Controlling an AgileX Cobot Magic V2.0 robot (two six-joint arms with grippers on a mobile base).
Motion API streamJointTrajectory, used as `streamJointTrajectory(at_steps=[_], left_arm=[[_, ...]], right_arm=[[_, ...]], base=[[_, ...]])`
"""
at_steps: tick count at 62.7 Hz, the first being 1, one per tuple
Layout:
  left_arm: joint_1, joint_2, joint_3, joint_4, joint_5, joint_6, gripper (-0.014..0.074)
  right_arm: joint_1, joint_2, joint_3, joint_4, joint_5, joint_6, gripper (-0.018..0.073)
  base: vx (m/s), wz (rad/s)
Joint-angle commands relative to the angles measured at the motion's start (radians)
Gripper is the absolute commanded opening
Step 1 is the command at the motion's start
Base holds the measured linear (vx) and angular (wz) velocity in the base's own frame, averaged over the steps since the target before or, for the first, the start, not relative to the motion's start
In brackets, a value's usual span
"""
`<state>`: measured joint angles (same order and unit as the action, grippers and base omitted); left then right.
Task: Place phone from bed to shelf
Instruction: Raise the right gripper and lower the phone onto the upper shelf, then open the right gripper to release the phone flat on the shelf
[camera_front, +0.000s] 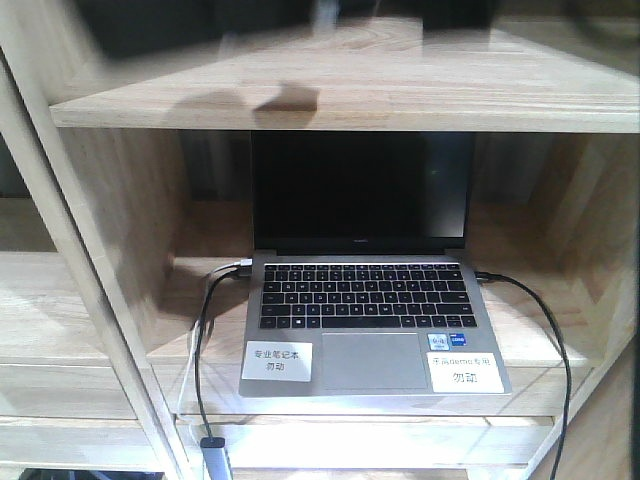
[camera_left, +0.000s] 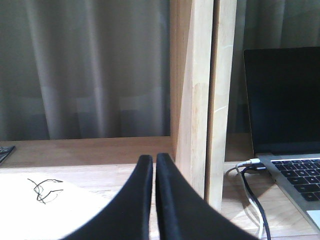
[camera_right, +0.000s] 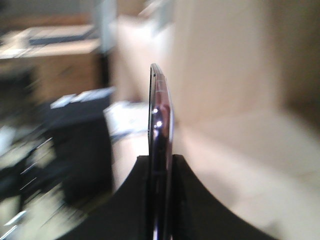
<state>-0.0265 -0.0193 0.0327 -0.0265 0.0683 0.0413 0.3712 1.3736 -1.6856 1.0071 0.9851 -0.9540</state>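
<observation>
In the right wrist view the slim phone (camera_right: 160, 120) stands on edge, its dark glossy side and metal rim catching light. My right gripper (camera_right: 160, 161) is shut on its lower part, and the surroundings are smeared by motion blur. The pale plank shelf (camera_front: 330, 100) fills the front view, with its upright post (camera_left: 192, 100) also in the left wrist view. My left gripper (camera_left: 154, 160) hovers over a shelf board with its black fingers (camera_left: 135, 200) pressed together on nothing. The bed is out of view.
An open silver laptop (camera_front: 365, 310) with a dark screen sits in the middle shelf bay, two white labels on its palm rest and cables (camera_front: 205, 350) plugged into both sides. A white sheet with a scribble (camera_left: 45, 200) lies left of my left gripper. Grey curtains (camera_left: 90, 70) hang behind.
</observation>
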Motion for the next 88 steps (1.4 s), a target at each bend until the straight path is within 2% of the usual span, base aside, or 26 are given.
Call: streamJointTrajectory(at_steps=[1,7,17,32,40,88], left_arm=[[0.002,-0.006,-0.024,-0.011,-0.075,-0.009,0.0001],[0.002,-0.006,-0.024,-0.011,-0.075,-0.009,0.0001],[0.002,-0.006,-0.024,-0.011,-0.075,-0.009,0.0001],[0.002,-0.006,-0.024,-0.011,-0.075,-0.009,0.0001],[0.002,-0.006,-0.024,-0.011,-0.075,-0.009,0.0001],[0.002,-0.006,-0.024,-0.011,-0.075,-0.009,0.0001]], right_arm=[[-0.016,-0.029,-0.041,0.07,-0.16,0.003,-0.0002],[-0.016,-0.014,-0.041,0.077,-0.248,-0.009,-0.0002],[-0.016,0.051,-0.041,0.104,-0.298,-0.021,-0.0002],[-0.016,0.18,-0.041,0.287,-0.326,-0.106,-0.0002],[-0.016,0.233,-0.041,0.339,-0.354,-0.135,-0.0002],[-0.016,0.336,-0.041,0.344,-0.444,-0.099,0.002]], base=[[0.0,0.0],[0.0,0.0],[0.0,0.0],[0.0,0.0],[0.0,0.0],[0.0,0.0]])
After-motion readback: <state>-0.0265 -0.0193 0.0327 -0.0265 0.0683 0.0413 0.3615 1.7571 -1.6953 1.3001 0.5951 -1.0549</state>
